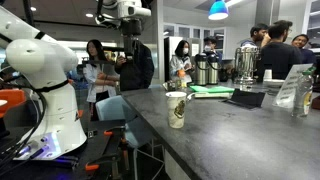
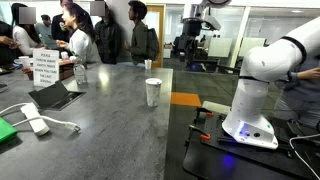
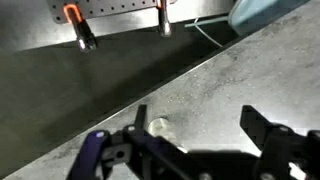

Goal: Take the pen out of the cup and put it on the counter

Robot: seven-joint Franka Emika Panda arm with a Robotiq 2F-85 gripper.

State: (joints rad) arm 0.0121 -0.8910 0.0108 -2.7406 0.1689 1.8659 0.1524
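The cream-white cup (image 1: 177, 110) with a dark emblem stands upright on the dark grey counter (image 1: 230, 135), near its edge. It shows in both exterior views (image 2: 153, 92) and, small and seen from above, in the wrist view (image 3: 158, 127). No pen leans out over the cup's rim. My gripper (image 3: 198, 125) is open and empty, high above the counter, with the cup just inside its left finger in the wrist view. It hangs from the raised wrist in both exterior views (image 1: 128, 32) (image 2: 190, 32).
Coffee urns (image 1: 245, 62), a green folder (image 1: 210, 90) and a dark raised flap (image 2: 55, 95) sit further along the counter. A sign (image 2: 45, 68), a bottle (image 2: 80, 72) and a plain white cup (image 2: 148, 64) stand at its far end. People stand behind. Orange clamps (image 3: 80, 30) grip the adjoining table.
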